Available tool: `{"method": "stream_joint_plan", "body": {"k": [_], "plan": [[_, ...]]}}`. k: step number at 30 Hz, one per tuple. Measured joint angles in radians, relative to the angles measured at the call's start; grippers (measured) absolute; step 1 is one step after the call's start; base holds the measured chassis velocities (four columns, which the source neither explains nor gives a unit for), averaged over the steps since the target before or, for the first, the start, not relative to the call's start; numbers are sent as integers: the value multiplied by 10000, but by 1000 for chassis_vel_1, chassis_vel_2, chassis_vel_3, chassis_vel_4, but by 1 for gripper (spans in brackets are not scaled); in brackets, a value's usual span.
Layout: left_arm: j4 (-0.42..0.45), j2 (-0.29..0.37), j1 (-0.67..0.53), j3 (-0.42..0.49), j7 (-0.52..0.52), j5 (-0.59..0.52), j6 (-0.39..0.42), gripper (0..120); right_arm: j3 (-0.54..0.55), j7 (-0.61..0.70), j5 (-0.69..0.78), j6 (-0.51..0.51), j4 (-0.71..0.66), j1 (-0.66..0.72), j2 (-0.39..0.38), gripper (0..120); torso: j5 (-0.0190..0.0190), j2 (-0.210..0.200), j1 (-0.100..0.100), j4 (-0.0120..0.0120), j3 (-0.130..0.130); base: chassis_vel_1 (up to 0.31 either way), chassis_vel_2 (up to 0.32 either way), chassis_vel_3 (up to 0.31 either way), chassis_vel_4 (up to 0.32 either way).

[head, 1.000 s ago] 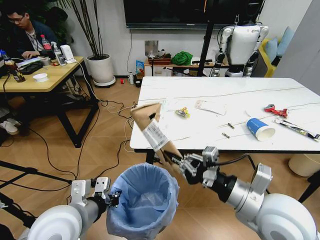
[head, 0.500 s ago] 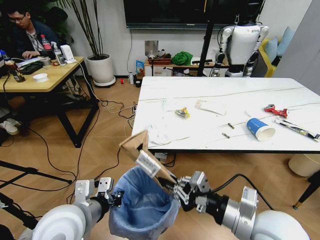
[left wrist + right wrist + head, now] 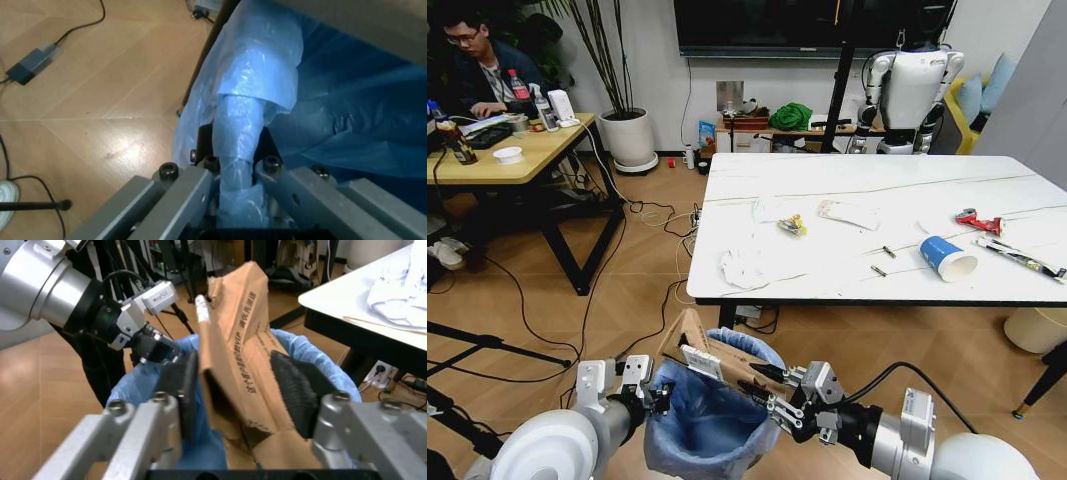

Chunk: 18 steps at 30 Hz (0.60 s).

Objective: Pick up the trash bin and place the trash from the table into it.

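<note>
Holding the trash bin (image 3: 712,410) up off the floor, just in front of the table (image 3: 907,215): left gripper (image 3: 649,392), jaws pinched on bin's blue-bag rim. Right gripper (image 3: 779,398) at bin's right side, jaws opening on torn cardboard box (image 3: 712,352), which lies tilted across bin mouth, being released. Left on table beyond bin: tissues (image 3: 745,268), mask (image 3: 849,213), paper cup (image 3: 948,257), red wrapper (image 3: 978,220), long packet (image 3: 1021,257). Box print: Chinese characters, "VIP" legible.

Bin (image 3: 712,420): blue-lined, I see it upright below the table (image 3: 847,180) edge.
Box (image 3: 712,357): torn brown cardboard, tilted across bin's rim.
Cup (image 3: 947,258): on its side on table.
</note>
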<state>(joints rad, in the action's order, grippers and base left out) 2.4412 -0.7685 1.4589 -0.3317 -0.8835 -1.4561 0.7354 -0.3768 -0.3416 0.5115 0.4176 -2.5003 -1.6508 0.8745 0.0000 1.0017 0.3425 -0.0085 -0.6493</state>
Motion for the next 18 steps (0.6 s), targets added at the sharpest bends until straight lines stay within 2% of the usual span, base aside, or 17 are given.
{"method": "stream_joint_plan", "body": {"k": [3, 6, 8, 10, 11, 13, 18], "plan": [[17, 0, 6, -5, -1, -1, 0, 0, -53, 7, 58, -2, 0, 26, -2, 51, 0, 0, 0, -1, 0, 0, 0, 0, 0], [56, -5, 85, -31, 0, 9, 0, 0, -234, 166, 373, -6, 1, 215, 12, 68, 0, 0, 0, 0, 0, 0, 0, 0, 0], [65, -4, 103, -41, 2, 13, 0, 0, -280, 295, 527, 9, 1, 296, 9, 71, 0, 0, 0, 0, 0, 0, 0, 0, 0], [82, 12, 119, -60, 5, 15, 0, 0, -353, 419, 662, 40, 1, 380, 0, 82, 0, 0, 0, 1, 0, 0, 0, 0, 0], [82, 12, 119, -60, 5, 15, 0, 0, -353, 419, 662, 40, 1, 380, 0, 82, 0, 0, 0, 1, 0, 0, 0, 0, 0], [105, 49, 115, -109, 6, -18, 0, 0, -334, 399, 564, 46, 2, 230, 3, 94, 0, 0, 1, 1, 0, 0, 0, 0, 0], [102, 114, 81, -214, -15, -132, 0, 0, -27, 445, 409, 319, 2, -336, 179, 100, 0, 0, 0, -1, 0, 0, 0, 0, 0]]}}
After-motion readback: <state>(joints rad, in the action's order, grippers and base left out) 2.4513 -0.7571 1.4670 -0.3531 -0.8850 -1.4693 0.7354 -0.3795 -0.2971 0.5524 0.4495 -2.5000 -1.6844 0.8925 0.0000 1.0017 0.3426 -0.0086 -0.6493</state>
